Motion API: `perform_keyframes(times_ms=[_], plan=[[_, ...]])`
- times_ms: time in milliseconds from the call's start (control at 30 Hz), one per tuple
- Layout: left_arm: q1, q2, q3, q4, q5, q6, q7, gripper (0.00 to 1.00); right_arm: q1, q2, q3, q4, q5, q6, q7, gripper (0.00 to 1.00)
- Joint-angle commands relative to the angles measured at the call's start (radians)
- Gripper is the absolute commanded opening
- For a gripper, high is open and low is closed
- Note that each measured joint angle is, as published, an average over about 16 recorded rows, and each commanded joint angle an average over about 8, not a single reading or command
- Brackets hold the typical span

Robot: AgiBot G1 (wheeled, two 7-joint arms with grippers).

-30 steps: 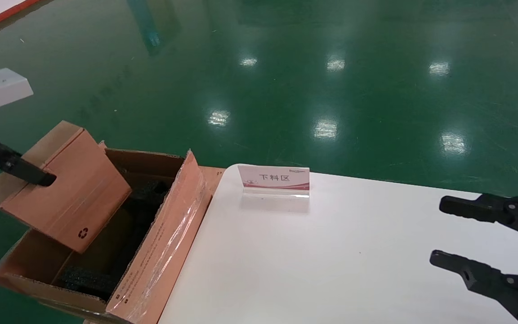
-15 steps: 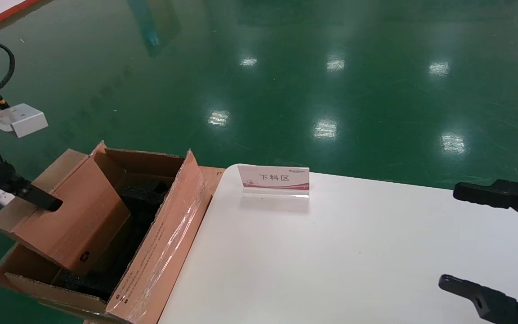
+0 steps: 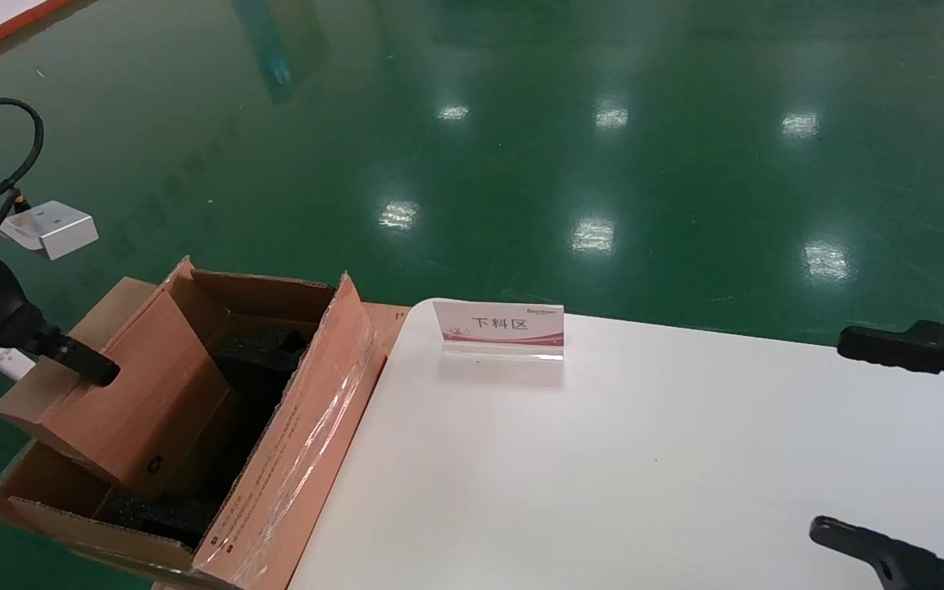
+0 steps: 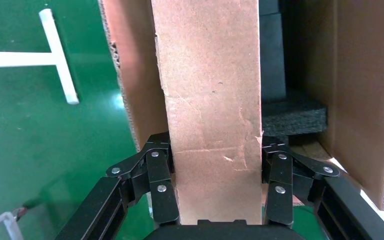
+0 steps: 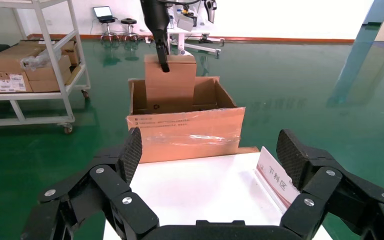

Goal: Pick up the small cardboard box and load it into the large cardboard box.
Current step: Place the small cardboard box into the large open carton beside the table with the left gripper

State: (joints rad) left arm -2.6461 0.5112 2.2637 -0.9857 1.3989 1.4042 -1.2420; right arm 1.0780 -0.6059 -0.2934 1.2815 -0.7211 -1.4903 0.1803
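Clamping the small cardboard box (image 3: 124, 393) by its broad sides, left gripper (image 4: 215, 172) holds it tilted, lower end already inside the large cardboard box (image 3: 292, 459) among black foam blocks (image 3: 255, 348). Right gripper (image 5: 210, 152) hangs over the white table (image 3: 644, 459), jaws spread wide, holding nothing.

White table (image 3: 644, 459): surface glossy, rounded far-left corner. One acrylic sign stand (image 3: 499, 328) near that corner, upright, red-and-white card with Chinese characters. Green floor (image 3: 521, 147) beyond the far edge, reflecting ceiling lights. Metal shelving cart (image 5: 35, 65) loaded with cartons (image 5: 17, 67) stands well apart, seen from the right wrist.
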Motion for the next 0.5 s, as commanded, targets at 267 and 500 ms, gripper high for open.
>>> perform_keyframes(times_ms=[267,500], plan=[[0.007,0.004,0.014,-0.021,0.047,-0.034,-0.043,0.00,0.000,0.000,-0.001,0.000,0.000,0.000,0.000,1.00],[0.019,0.010,0.023,-0.040,0.076,-0.060,-0.076,0.00,0.000,0.000,-0.001,0.000,0.001,0.000,0.000,1.00]])
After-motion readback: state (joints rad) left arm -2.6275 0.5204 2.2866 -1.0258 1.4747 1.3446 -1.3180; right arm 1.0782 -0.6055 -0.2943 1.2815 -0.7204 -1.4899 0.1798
